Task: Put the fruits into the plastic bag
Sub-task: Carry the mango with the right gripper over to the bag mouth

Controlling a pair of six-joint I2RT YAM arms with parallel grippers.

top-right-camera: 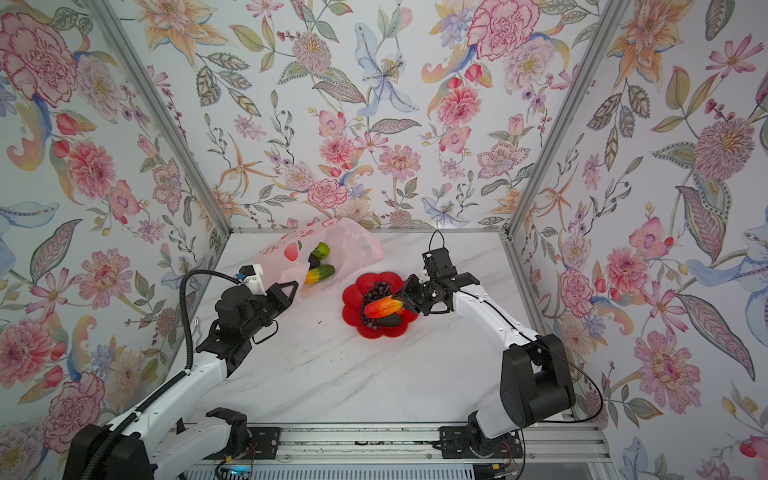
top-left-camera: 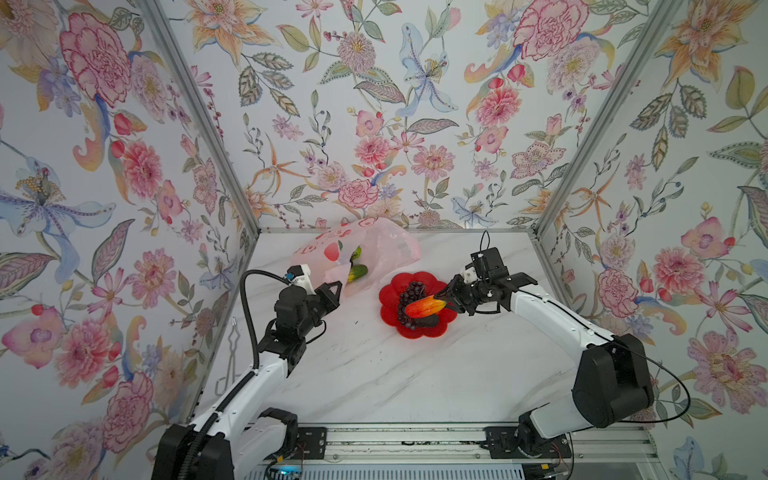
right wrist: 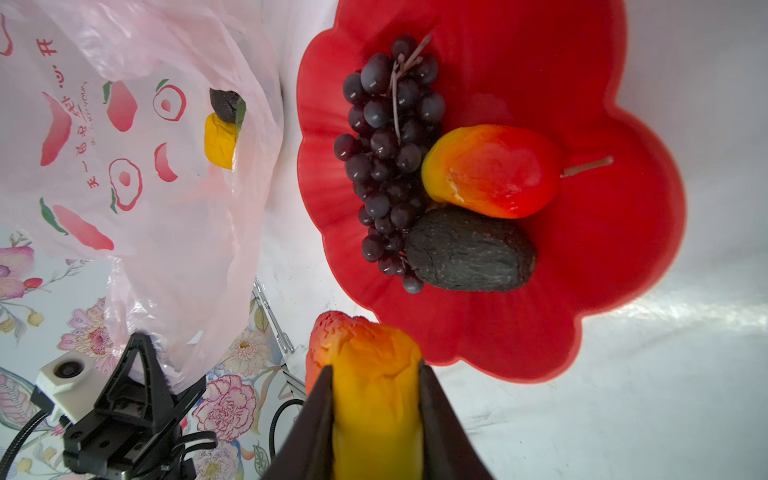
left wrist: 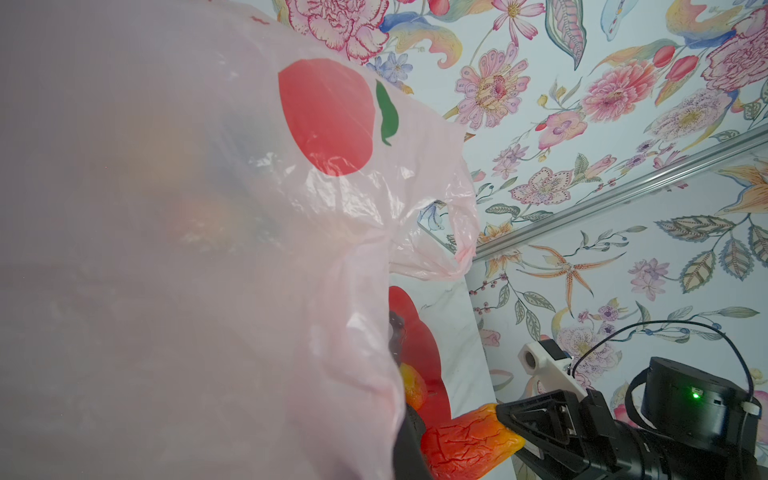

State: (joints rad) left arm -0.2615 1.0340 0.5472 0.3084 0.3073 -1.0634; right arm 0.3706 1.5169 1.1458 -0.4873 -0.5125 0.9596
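The translucent pink plastic bag (top-left-camera: 386,245) is seen open-mouthed on the counter (top-left-camera: 374,374), with a green-yellow oblong (top-left-camera: 358,272) and a green bumpy ball (top-right-camera: 321,250) inside. One red-orange mango (right wrist: 365,345) is clamped in the right gripper (right wrist: 374,370). The grapes (right wrist: 386,153), a second mango (right wrist: 494,170) and a dark avocado piece (right wrist: 469,249) are held in the red dish (right wrist: 602,104).

plastic bag (left wrist: 166,291) blurred, contents indistinct

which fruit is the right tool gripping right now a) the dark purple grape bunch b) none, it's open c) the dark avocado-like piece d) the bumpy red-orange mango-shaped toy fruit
d: the right tool is shut on the bumpy red-orange mango-shaped toy fruit, while the dark purple grape bunch and dark avocado-like piece lie in the red flower-shaped plastic dish.
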